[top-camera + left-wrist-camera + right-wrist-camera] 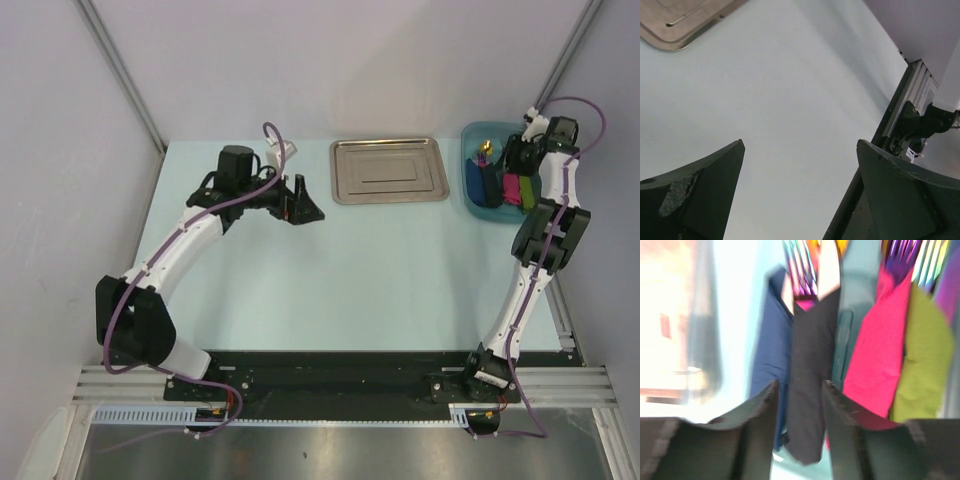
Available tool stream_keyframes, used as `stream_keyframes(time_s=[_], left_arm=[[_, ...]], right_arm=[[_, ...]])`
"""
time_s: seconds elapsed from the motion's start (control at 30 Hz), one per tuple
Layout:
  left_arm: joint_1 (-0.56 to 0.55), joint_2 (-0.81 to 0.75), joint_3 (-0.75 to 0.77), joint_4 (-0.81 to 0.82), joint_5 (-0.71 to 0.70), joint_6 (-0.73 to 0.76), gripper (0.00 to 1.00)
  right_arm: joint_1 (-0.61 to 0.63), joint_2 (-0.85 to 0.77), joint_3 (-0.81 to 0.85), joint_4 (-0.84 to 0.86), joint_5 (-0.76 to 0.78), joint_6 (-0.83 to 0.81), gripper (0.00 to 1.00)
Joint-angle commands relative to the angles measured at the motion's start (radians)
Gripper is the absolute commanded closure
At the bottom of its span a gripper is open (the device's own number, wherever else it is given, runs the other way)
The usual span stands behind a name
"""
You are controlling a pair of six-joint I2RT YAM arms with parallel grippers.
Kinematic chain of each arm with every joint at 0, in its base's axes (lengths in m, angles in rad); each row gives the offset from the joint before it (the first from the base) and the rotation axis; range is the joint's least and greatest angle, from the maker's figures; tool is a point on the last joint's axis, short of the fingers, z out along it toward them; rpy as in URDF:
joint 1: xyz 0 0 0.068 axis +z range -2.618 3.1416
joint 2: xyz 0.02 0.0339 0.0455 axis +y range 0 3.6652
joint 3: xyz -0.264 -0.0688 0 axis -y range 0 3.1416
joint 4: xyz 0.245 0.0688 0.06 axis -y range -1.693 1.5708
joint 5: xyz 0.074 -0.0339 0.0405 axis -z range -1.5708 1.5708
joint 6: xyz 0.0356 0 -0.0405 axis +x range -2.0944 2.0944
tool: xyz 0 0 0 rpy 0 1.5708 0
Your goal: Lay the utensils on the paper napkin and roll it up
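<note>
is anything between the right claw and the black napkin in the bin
Nothing visible: the black napkin sits between the fingers of the right claw, fork tines showing at its top. A blue napkin crowds its left side, a pink one lies to its right.

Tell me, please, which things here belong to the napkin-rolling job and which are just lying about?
For the job: black napkin, fork showing above it, right gripper straddling the napkin, blue napkin, pink napkin, green napkin, teal bin.
Lying about: steel tray.
</note>
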Motion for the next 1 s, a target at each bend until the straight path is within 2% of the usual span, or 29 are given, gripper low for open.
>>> stream_keyframes(time_s=[0.0,0.03,0.1,0.13,0.23,0.43,0.5,0.6,0.8,0.97], left_arm=[[0.049,-0.033,0.075,-0.007,-0.055,0.03,0.0],[0.067,-0.033,0.089,-0.009,-0.064,0.036,0.0],[0.081,-0.027,0.116,-0.044,-0.079,0.064,0.0],[0.093,-0.022,0.161,-0.069,-0.11,0.094,0.0],[0.127,0.018,0.275,-0.19,-0.179,0.136,0.01],[0.228,0.009,0.353,-0.289,-0.239,0.188,0.0],[0.233,-0.002,0.353,-0.316,-0.274,0.215,0.0],[0.233,-0.081,0.261,-0.297,-0.332,0.258,0.0],[0.227,-0.253,-0.018,-0.27,-0.473,0.285,0.0],[0.215,-0.356,-0.17,-0.231,-0.563,0.32,0.0]], right_arm=[[0.008,-0.21,0.036,0.064,-0.043,0.021,0.5],[0.013,-0.227,0.035,0.057,-0.064,0.023,0.42],[0.023,-0.285,0.026,0.048,-0.084,0.029,0.34],[0.039,-0.31,0.009,0.041,-0.086,0.032,0.22],[0.077,-0.405,-0.061,0.034,-0.109,0.052,0.0],[0.19,-0.651,-0.276,0.079,-0.114,0.125,0.0],[0.255,-0.724,-0.429,0.102,-0.077,0.138,0.0],[0.351,-0.874,-0.644,0.14,-0.045,0.15,0.0],[0.543,-1.129,-1.058,0.235,0.05,0.151,0.0],[0.596,-1.284,-1.234,0.281,0.092,0.161,0.0]])
